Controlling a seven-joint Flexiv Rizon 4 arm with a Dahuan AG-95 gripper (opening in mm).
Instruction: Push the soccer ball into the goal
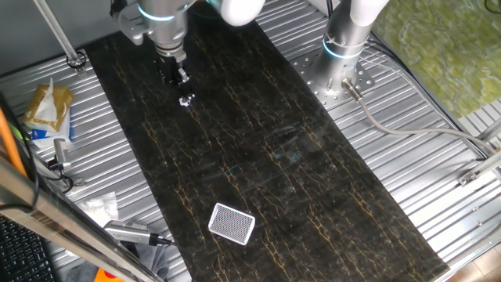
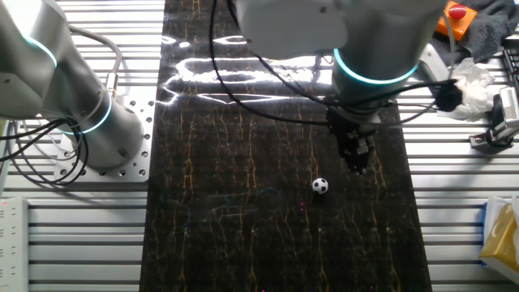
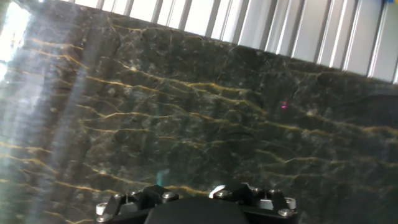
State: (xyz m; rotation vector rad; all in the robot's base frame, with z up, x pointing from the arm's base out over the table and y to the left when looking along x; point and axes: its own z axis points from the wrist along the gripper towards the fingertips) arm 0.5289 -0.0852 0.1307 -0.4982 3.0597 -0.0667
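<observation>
Likely light and free-rolling, the tiny black-and-white soccer ball (image 2: 320,186) sits just beside the black two-finger gripper (image 2: 358,162), well apart from the white-rimmed mesh goal (image 1: 232,224); no grasp is needed, a push from behind. Gripper is open.

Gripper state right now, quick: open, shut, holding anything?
Gripper: holding nothing; open. It hangs beside the ball.
</observation>
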